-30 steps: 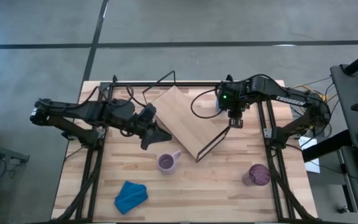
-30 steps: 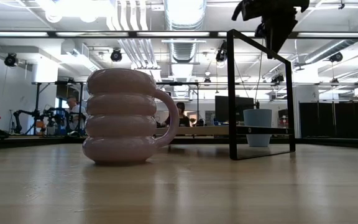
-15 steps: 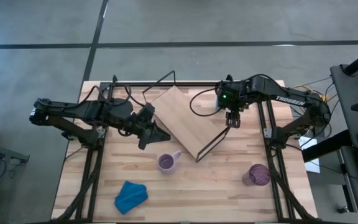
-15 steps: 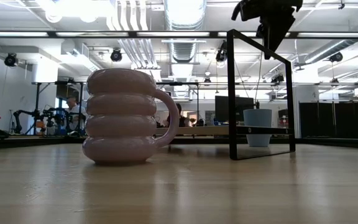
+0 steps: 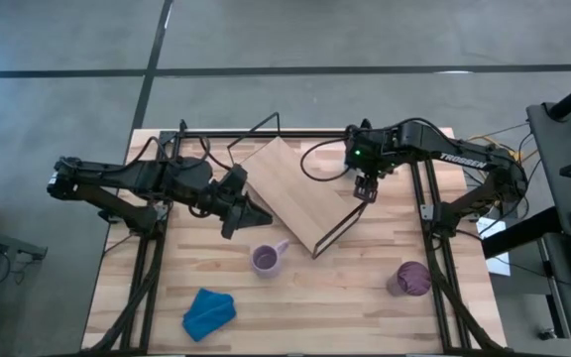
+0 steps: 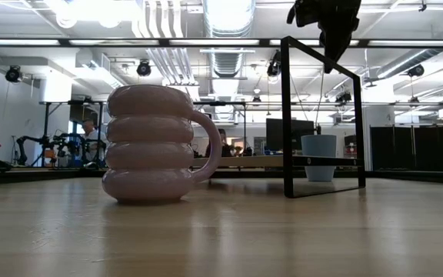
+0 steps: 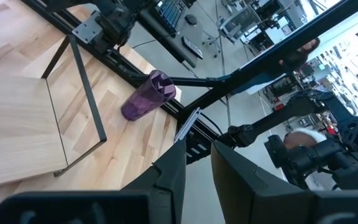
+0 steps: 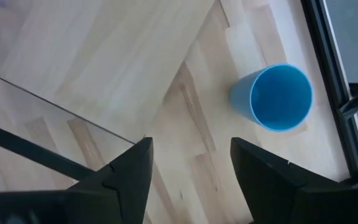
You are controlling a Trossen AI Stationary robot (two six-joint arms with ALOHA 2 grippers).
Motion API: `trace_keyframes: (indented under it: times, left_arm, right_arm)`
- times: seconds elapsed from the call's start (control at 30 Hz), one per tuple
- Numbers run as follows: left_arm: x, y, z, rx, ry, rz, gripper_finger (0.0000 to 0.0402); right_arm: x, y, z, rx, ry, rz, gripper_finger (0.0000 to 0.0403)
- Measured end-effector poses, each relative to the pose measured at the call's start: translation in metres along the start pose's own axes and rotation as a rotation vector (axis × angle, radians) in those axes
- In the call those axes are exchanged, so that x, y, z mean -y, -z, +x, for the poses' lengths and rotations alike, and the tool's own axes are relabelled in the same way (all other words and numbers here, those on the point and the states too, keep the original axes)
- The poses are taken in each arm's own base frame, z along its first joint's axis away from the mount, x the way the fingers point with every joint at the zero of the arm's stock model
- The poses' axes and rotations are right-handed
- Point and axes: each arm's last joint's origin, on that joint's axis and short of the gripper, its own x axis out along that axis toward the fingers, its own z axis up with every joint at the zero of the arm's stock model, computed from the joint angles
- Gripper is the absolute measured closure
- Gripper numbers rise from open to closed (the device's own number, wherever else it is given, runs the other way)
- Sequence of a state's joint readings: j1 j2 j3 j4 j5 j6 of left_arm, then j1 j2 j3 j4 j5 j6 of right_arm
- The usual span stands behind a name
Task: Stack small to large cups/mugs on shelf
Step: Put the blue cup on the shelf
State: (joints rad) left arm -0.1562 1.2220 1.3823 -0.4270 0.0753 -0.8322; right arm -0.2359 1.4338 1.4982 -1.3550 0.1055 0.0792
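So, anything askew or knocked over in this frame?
Yes. The shelf sits skewed diagonally across the table. The dark-purple cup stands upright near the table's edge. The lilac mug and light-blue cup stand upright.

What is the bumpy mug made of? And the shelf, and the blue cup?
The mug looks like glazed ceramic: its pale-lilac rings are smooth and softly shiny. The shelf has a light wooden board with visible grain, and thin black legs that look like metal wire. The blue cup looks like plain matte plastic with thin walls, though that is hard to tell for sure.
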Motion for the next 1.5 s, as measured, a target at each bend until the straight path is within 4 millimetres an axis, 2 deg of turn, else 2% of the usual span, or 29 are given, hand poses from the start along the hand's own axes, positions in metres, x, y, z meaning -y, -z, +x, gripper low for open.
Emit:
trace_keyframes:
  times: [0.27,0.4,0.6,0.83,1.0,1.23,1.5]
  left_arm:
    - [-0.003,0.002,0.008,-0.014,-0.016,-0.003,0.034]
    - [-0.005,0.003,0.015,-0.025,-0.03,-0.118,0.034]
    - [-0.011,0.005,0.027,-0.044,-0.059,-0.18,0.034]
    - [-0.017,0.005,0.035,-0.034,-0.092,-0.299,0.034]
    - [-0.024,-0.005,0.038,0.066,-0.144,-0.147,0.034]
    - [-0.003,-0.025,0.035,0.29,0.023,0.172,0.034]
    - [0.002,-0.031,0.032,0.353,0.069,0.2,0.034]
  right_arm:
    - [0.0,-0.005,0.0,0.05,-0.004,-0.003,0.0192]
    - [0.0,-0.005,0.0,0.051,-0.004,-0.003,0.0193]
    - [0.0,-0.005,0.0,0.051,-0.007,0.055,0.0193]
    - [0.0,-0.003,0.0,0.031,-0.003,0.031,0.0193]
    - [0.0,0.001,0.0,-0.01,0.002,-0.006,0.0193]
    - [0.014,-0.002,0.004,-0.005,0.085,0.01,0.0193]
    - [0.053,-0.013,0.03,-0.1,0.124,0.117,0.0193]
